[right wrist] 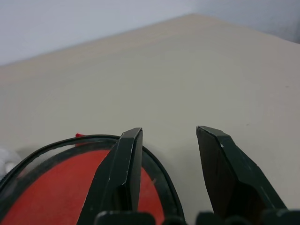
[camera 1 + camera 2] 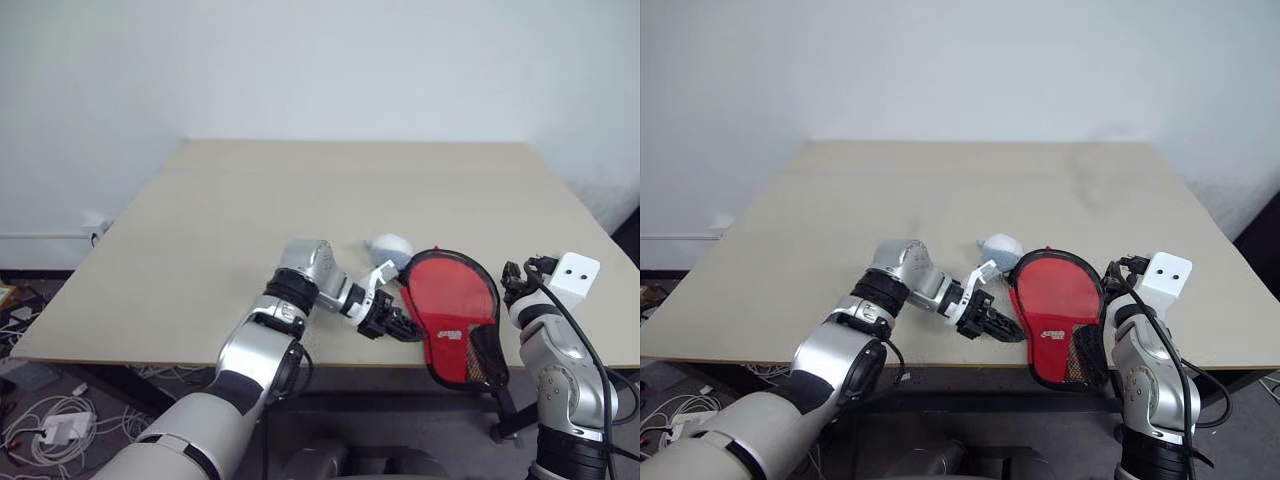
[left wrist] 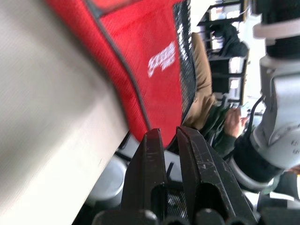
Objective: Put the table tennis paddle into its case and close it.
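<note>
At the table's [image 2: 200, 230] near edge in the head view, the case [image 2: 452, 312] overhangs. Left wrist view: left gripper [image 3: 168, 137] pressed together beside its rim, likely on the zip; pull steadily. Right wrist view: right gripper [image 1: 168, 140] spread, empty, should steady it.

I counted one table [image 2: 250, 200], one red case [image 2: 450, 300] lying at its near edge towards the right (the paddle itself I could not make out apart from it), and one small grey-white roundish object [image 2: 392, 246] just left of and beyond the case. There were two grippers: the left gripper [image 2: 400, 325] and the right gripper [image 2: 518, 272].
</note>
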{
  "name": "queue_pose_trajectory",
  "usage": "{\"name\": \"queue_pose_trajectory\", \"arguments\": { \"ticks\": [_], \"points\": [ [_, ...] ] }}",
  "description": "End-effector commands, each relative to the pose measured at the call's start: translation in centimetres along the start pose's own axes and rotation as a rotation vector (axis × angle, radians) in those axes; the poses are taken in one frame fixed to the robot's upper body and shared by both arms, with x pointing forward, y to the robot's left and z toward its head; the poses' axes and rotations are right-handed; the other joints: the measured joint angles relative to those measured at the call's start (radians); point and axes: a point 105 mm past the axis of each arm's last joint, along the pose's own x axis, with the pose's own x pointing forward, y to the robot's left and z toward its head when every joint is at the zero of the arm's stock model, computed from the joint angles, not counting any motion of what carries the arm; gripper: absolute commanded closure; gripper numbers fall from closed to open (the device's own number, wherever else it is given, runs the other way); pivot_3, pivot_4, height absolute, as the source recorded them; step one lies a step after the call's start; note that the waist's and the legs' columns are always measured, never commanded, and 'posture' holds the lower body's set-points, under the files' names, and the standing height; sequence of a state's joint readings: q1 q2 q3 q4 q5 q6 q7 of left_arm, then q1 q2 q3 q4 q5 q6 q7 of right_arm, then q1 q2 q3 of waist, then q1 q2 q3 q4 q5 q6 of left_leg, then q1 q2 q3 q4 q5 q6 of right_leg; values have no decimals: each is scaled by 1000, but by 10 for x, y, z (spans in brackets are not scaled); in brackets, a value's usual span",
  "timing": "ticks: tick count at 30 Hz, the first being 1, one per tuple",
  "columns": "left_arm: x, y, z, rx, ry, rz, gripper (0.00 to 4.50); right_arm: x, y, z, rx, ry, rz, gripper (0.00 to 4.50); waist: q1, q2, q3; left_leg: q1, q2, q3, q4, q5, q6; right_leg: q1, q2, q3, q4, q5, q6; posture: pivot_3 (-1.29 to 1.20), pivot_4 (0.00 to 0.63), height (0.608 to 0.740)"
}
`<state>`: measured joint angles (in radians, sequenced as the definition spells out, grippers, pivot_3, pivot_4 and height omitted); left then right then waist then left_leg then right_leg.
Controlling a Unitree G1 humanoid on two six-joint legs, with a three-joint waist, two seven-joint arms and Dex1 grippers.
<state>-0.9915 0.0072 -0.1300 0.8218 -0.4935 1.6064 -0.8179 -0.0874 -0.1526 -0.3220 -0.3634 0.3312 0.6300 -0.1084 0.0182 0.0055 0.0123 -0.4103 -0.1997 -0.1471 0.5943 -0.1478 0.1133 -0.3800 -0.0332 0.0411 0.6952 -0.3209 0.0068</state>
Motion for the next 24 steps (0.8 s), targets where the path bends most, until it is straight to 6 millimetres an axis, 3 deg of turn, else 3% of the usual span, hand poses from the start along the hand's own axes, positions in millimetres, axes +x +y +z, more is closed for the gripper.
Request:
{"name": "queue_pose_trajectory", "arguments": {
  "ticks": [1, 4, 8, 15, 20, 24],
  "points": [
    [-1, -12, 4, 28, -24, -48, 4071, 0, 2, 16, -9, -59, 3, 2509, -1, 0, 0, 0, 0, 0, 0, 0, 0, 0, 0, 0, 0, 0, 0, 0, 0, 740],
    [-3, -16, 15, 96, -84, -34, 4071, 1, 4, 16, -10, -60, 7, 2509, -3, 0, 0, 0, 0, 0, 0, 0, 0, 0, 0, 0, 0, 0, 0, 0, 0, 740],
    [-4, -22, 27, 135, -152, -47, 3258, 3, 4, 16, -17, -62, 9, 2509, -4, 0, 0, 0, 0, 0, -1, 0, 0, 0, 0, 0, 0, 0, 0, 0, 0, 740],
    [12, -12, 28, 67, -144, 20, 842, 2, 5, 17, -42, -65, 9, 2509, -4, 0, 0, 0, 0, 0, 0, 0, 0, 0, 0, 0, 0, 0, 0, 0, 0, 740],
    [28, -1, 23, 44, -122, 71, 842, 2, 0, 16, -47, -63, 2, 2509, -3, 0, 0, 0, 0, 0, 0, 0, 0, 0, 0, 0, 0, 0, 0, 0, 0, 740],
    [32, -9, 30, 58, -160, 42, 842, 2, 1, 18, -52, -66, 1, 2509, 4, 0, 0, 0, 0, 0, 2, 0, 0, 2, -1, -1, 0, 0, 0, 0, 0, 740]
  ]
}}
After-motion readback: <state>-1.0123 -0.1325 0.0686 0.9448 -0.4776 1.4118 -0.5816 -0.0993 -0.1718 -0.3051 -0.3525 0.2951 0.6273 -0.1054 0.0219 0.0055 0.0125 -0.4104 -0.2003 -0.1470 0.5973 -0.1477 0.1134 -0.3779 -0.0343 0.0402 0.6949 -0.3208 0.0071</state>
